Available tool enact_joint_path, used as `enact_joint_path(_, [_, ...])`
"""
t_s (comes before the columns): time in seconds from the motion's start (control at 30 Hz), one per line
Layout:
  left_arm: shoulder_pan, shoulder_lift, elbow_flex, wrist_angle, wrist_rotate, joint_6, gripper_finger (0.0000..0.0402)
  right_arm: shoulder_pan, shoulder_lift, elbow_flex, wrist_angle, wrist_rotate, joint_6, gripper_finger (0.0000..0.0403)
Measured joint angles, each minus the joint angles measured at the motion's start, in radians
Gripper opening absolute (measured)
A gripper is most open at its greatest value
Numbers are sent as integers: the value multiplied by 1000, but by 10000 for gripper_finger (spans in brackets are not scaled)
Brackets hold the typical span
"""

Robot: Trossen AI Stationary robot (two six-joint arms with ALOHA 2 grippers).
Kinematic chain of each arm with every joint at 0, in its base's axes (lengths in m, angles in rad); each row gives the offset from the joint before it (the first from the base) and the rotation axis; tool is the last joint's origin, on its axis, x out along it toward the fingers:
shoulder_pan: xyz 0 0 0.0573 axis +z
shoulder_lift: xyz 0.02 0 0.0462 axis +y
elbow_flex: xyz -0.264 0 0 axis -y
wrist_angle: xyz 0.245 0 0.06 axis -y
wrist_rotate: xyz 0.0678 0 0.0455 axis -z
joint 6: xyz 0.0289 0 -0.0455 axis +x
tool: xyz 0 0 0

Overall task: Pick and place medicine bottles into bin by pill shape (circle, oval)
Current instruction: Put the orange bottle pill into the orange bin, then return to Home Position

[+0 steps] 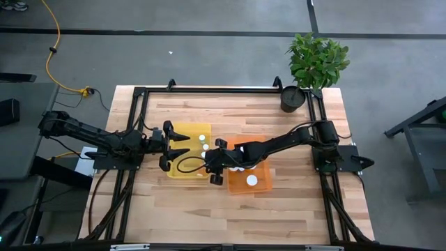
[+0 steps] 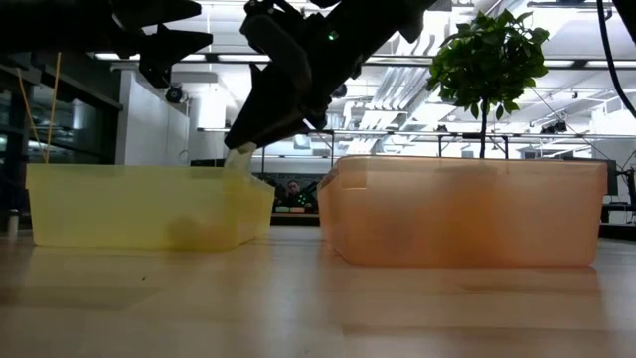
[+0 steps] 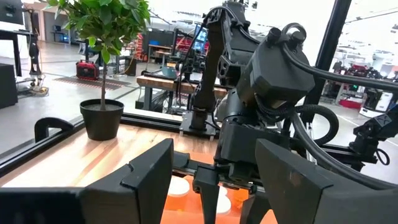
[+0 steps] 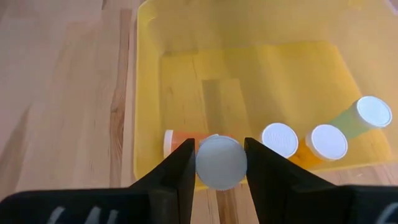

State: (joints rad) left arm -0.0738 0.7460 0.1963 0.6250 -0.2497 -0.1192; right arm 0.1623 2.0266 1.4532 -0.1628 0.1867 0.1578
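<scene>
My right gripper (image 4: 219, 163) is shut on a medicine bottle whose round white cap (image 4: 219, 162) faces the wrist camera; its orange body is hidden behind the cap. It hangs at the right wall of the yellow bin (image 1: 182, 131). Several bottles (image 4: 280, 138) are inside that bin, one lying on its side (image 4: 180, 138). The orange bin (image 1: 261, 183) stands to the right and holds white-capped bottles (image 1: 251, 180). My left gripper (image 1: 174, 145) stands open and level at the yellow bin's left side, nothing between its fingers. My right gripper pinches the bottle's white cap (image 4: 200, 163) between its two fingers, one on each side of the cap's rim. The fingers slant down from the table's right side. The bottle's lower end reaches below the yellow bin's rim.
A potted plant (image 1: 315, 66) stands at the table's far right corner. Black frame rails (image 1: 223, 89) run along the table's edges. Bare wood lies in front of both bins (image 2: 298, 298). The two arms meet closely over the yellow bin.
</scene>
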Motion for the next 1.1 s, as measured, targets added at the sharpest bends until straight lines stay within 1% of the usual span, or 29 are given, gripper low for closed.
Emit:
enact_joint_path(0.1, [0, 0, 0, 0, 0, 0, 218, 1, 0, 0, 3, 0, 1, 119])
enact_joint_path(0.3, [0, 0, 0, 0, 0, 0, 218, 1, 0, 0, 3, 0, 2, 167])
enact_joint_path(0.4, [0, 0, 0, 0, 0, 0, 218, 1, 0, 0, 3, 1, 7, 183])
enact_joint_path(0.53, [0, 0, 0, -1, 0, 0, 218, 1, 0, -1, 3, 1, 16, 190])
enact_joint_path(0.63, [0, 0, 0, -9, 0, -1, 218, 1, -12, -2, -16, 4, -17, 190])
enact_joint_path(0.7, [0, 0, 0, -18, 0, 0, 218, 6, -34, -2, -52, 30, -34, 190])
enact_joint_path(0.77, [0, -3, 0, -27, 0, 0, 218, 20, -69, -21, -79, 95, -36, 190])
enact_joint_path(0.87, [0, -13, 0, -44, -10, 0, 218, 44, -149, -108, -77, 213, -37, 190])
enact_joint_path(0.93, [0, -19, 0, -64, -14, 0, 218, 55, -227, -197, -62, 263, -21, 190])
enact_joint_path(1.03, [0, -28, -1, -73, -22, -1, 218, 59, -374, -361, -8, 297, 32, 190])
enact_joint_path(1.1, [0, -29, -1, -77, -23, -1, 218, 55, -480, -485, 70, 306, 56, 190])
